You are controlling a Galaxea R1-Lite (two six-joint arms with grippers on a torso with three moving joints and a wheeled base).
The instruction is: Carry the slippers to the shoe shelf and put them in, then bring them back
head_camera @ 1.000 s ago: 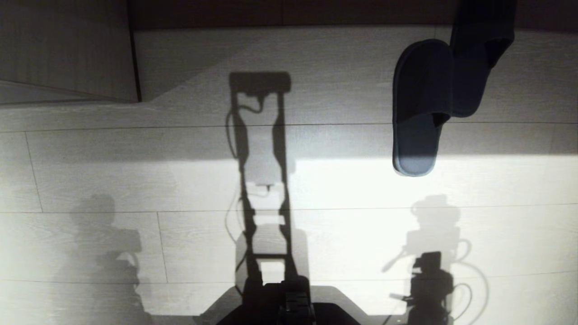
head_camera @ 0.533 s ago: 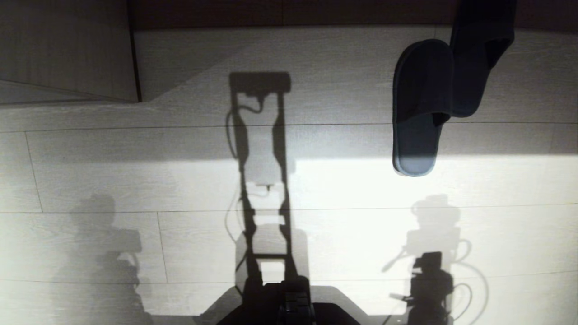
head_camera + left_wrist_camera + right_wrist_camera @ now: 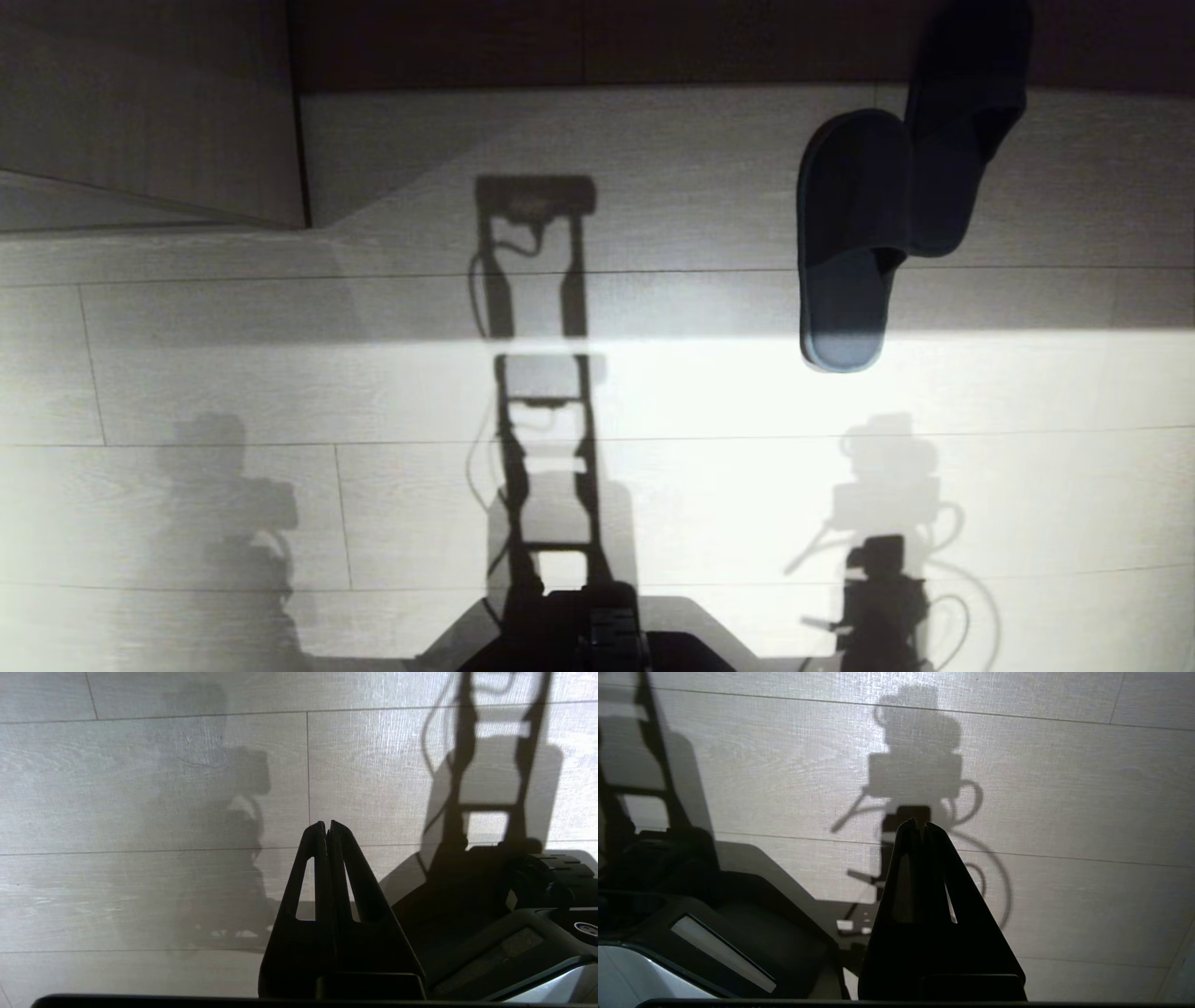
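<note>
Slippers [image 3: 864, 224] lie on the pale plank floor [image 3: 709, 392] at the far right of the head view, dark navy-black, side by side and overlapping. The nearer one has its open heel toward the robot, heel end just inside a bright band of light; the farther one sits behind and to its right, toe end lost in the dark strip along the top of the view. Nothing holds or touches them.

Left claw [image 3: 325, 825] hangs over bare floor, fingers pressed together with no gap at the tips, nothing between them. Right claw [image 3: 920, 824] likewise closed tip to tip and empty, over bare floor on the robot's right. Neither claw appears in the head view; only their shadows fall on the planks, one at lower left, one at lower right below the slippers.

Robot base [image 3: 588, 635] shows as a dark shape at the bottom centre of the head view, with the tall shadow of the torso stretching up the floor from it.

Pale wood-grain panel [image 3: 140, 103] with a dark vertical edge fills the upper left corner, well apart from the slippers; which piece of furniture it belongs to cannot be told.
</note>
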